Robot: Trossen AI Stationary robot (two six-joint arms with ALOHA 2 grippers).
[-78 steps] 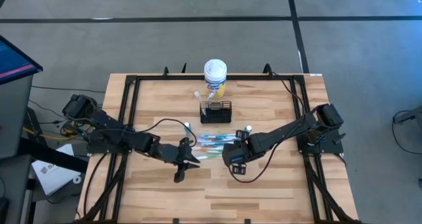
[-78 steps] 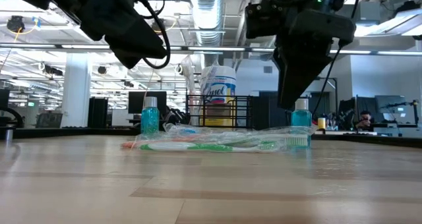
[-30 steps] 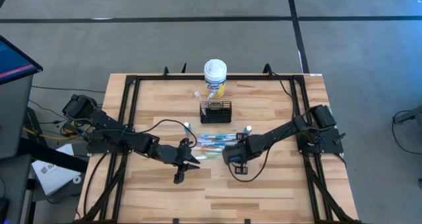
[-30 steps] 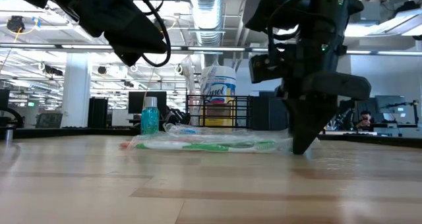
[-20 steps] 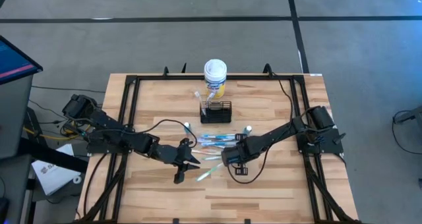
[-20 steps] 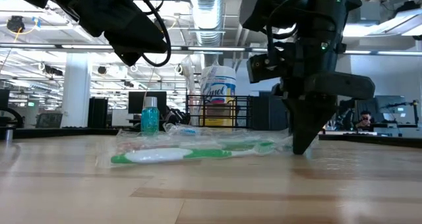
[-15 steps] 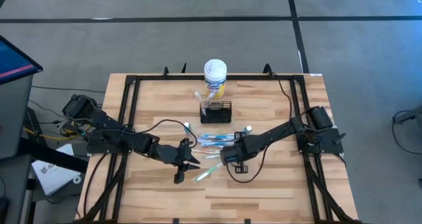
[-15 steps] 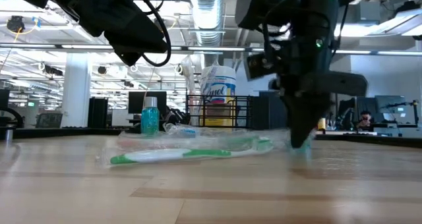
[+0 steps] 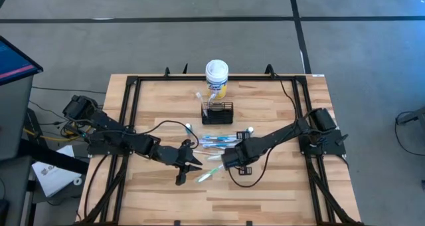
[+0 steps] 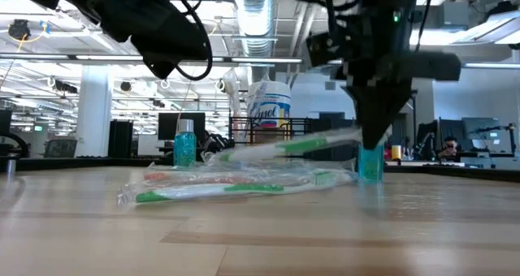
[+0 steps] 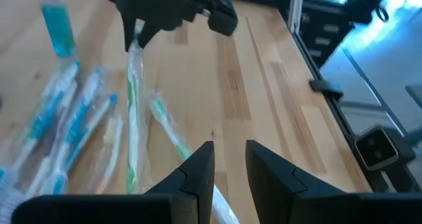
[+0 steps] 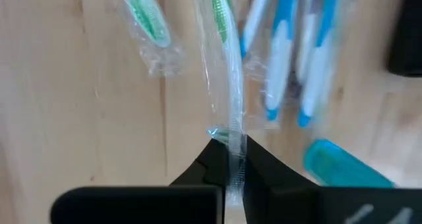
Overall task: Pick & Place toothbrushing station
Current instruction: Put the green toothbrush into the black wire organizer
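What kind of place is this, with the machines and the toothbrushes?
Probably a robotics lab in an open-plan office. A wooden table in a black frame carries two robot arms, desks with monitors fill the room behind, and bare ducts run overhead.
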